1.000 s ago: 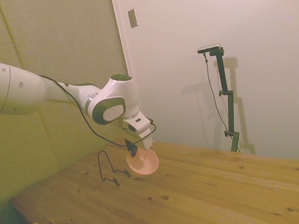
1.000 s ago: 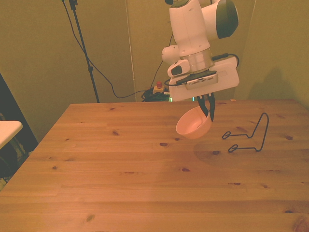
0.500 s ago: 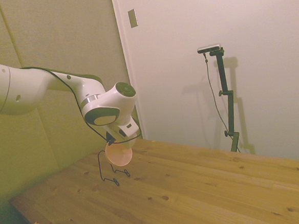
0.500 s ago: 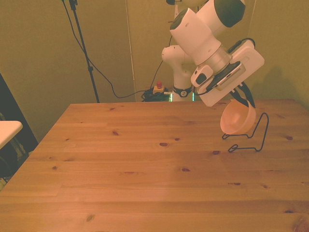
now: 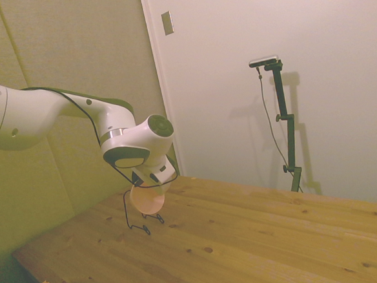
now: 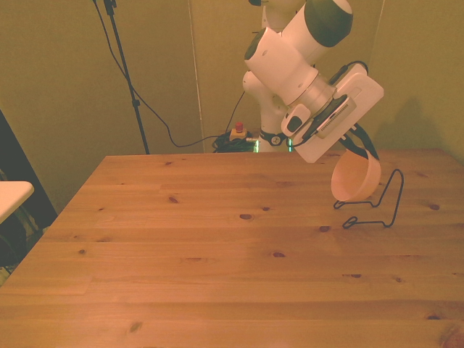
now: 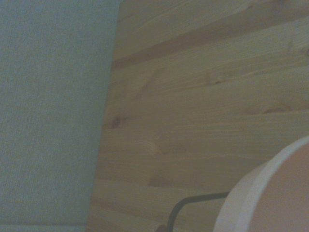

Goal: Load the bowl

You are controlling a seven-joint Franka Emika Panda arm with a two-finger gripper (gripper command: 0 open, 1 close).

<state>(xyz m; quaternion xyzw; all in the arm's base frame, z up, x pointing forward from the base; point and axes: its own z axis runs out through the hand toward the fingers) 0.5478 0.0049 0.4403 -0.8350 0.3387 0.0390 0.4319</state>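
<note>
Bowl (image 6: 354, 178) in gripper (image 6: 365, 150), tilted over wire rack (image 6: 377, 204).

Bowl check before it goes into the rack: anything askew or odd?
Only the tilt: the bowl hangs on edge from the end effector, clear of the table, at the wire rack. Nothing looks damaged.

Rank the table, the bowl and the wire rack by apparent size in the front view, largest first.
1. Table, by far the largest.
2. Wire rack.
3. Bowl, slightly smaller than the rack, though close enough that this order is unsure.
</note>
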